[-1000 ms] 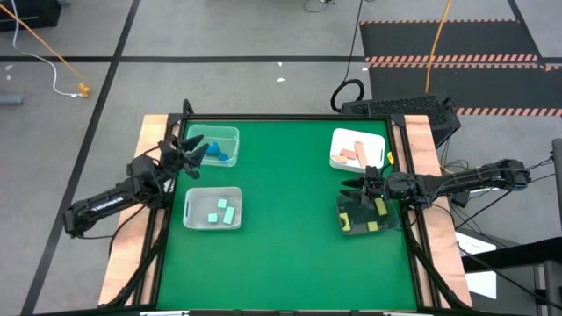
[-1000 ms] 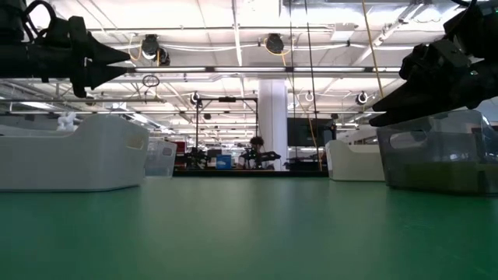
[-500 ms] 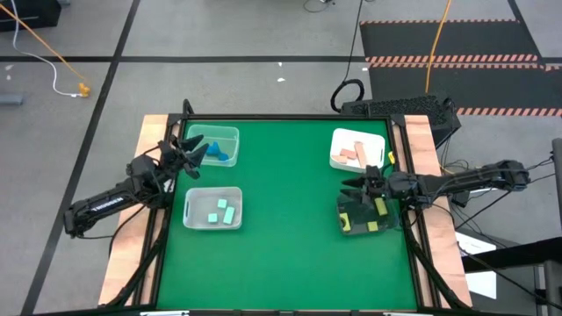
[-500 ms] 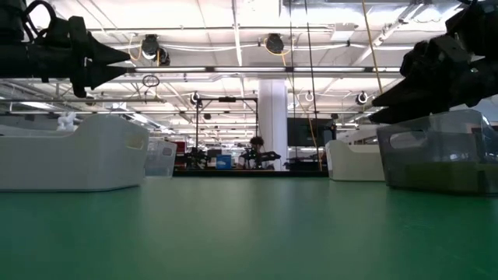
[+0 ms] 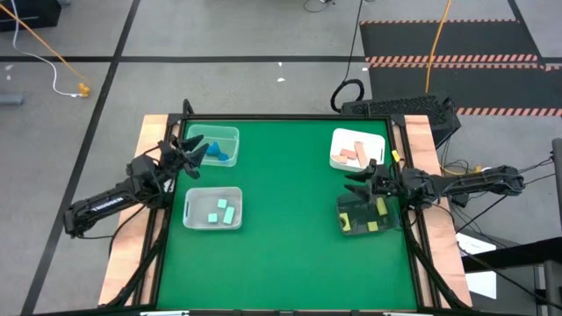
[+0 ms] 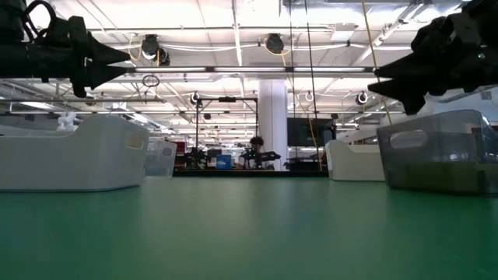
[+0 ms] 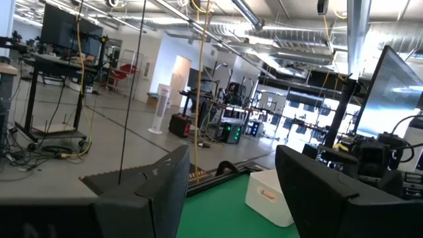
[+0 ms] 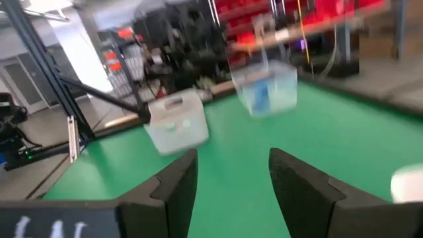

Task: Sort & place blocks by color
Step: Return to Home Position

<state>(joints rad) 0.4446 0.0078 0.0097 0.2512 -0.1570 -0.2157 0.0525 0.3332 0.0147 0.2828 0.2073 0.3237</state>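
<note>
Hovering over the left edge of the green tabletop, the left tool had its two fingers spread apart and gripped nothing. Its tips pointed at the clear bin in the far left corner and stood just beside that bin's near rim. Blue blocks lay inside this bin, gathered toward the side nearest the table's middle. Closer to the front edge on the same side sat a pale bin, and in it were the mint blocks, lying loosely together in its middle.

Across the tabletop, the right tool was likewise open and empty, its fingers well apart in its own wrist view. From above it sat between the two right-hand bins, over the far rim of the dark bin and just short of the white bin. Tan blocks rested side by side in the white bin at the far right corner. Yellow-green blocks lay in the dark bin, partly hidden under the right arm. From table height, both tools hung clearly higher than the bin rims and touched neither bin nor block.
</note>
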